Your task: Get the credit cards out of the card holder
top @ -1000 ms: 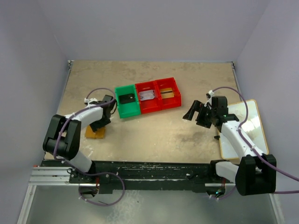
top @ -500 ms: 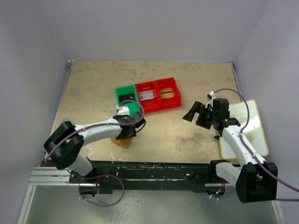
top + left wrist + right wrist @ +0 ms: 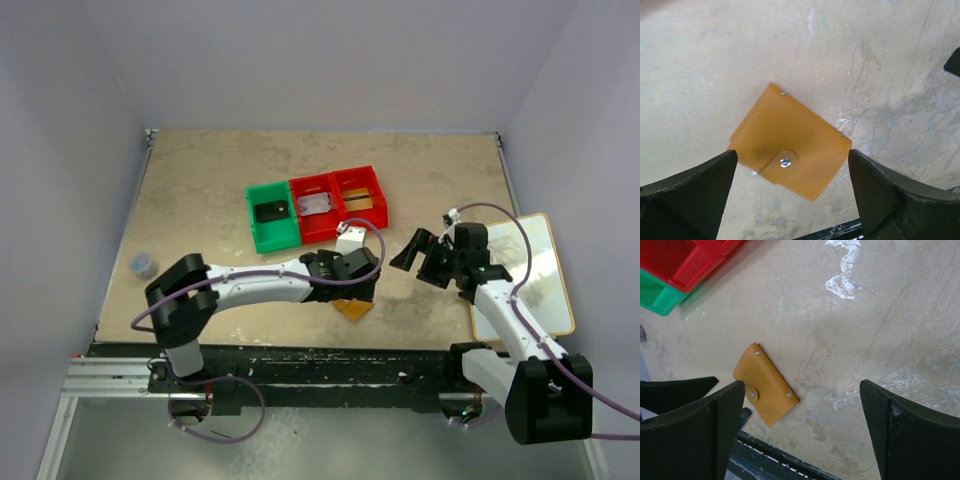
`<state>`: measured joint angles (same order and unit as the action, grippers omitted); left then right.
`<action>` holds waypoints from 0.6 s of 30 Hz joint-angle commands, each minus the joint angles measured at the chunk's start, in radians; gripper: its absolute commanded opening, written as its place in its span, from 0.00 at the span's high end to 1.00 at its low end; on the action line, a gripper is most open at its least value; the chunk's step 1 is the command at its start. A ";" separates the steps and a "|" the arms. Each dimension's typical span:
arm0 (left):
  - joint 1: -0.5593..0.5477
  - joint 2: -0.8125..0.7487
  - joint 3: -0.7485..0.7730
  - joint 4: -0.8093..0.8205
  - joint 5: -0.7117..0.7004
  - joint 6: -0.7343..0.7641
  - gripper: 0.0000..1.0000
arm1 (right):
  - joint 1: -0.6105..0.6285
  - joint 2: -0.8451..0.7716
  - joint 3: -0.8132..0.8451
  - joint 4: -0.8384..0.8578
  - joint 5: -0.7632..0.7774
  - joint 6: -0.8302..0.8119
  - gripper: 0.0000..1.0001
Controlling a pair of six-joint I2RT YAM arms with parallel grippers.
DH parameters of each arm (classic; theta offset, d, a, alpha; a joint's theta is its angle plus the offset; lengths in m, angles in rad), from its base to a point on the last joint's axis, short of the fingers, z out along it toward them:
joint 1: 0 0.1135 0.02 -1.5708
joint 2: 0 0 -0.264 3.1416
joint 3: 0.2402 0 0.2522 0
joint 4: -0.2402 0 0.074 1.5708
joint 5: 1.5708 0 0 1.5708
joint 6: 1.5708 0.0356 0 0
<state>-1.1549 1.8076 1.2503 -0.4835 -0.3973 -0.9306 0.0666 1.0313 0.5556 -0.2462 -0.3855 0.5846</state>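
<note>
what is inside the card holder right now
The card holder lies folded shut on the table, with its tab snapped over the edge. Only the orange outside shows. Whatever is inside is covered by the closed flaps.

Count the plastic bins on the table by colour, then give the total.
Green bin: 1
Red bins: 2
Total: 3

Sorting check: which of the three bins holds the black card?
The green bin, leftmost, holds the black card; the two red bins beside it hold paler cards.
</note>
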 commanded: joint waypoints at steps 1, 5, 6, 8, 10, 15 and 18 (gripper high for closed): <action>0.015 -0.203 -0.093 0.050 -0.135 0.113 0.10 | 0.002 -0.050 -0.037 0.087 -0.067 0.013 0.01; 0.015 -0.291 -0.212 0.110 -0.079 0.217 0.16 | 0.004 -0.033 -0.080 0.196 -0.179 0.020 0.11; 0.015 -0.296 -0.231 0.128 -0.049 0.242 0.19 | 0.007 -0.018 -0.086 0.215 -0.197 0.022 0.14; 0.014 -0.292 -0.244 0.142 -0.004 0.284 0.22 | 0.037 0.023 -0.087 0.238 -0.208 0.019 0.20; 0.015 -0.282 -0.246 0.169 0.039 0.324 0.26 | 0.079 0.065 -0.078 0.236 -0.181 0.016 0.24; 0.014 -0.230 -0.208 0.195 0.102 0.426 0.35 | 0.123 0.115 -0.103 0.264 -0.161 0.028 0.39; 0.012 -0.181 -0.160 0.166 0.168 0.470 0.40 | 0.127 0.097 -0.141 0.321 -0.192 0.059 0.41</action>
<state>-1.1393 1.5810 1.0180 -0.3477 -0.3302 -0.5728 0.1890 1.1469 0.4519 -0.0158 -0.5259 0.6109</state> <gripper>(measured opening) 0.631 0.605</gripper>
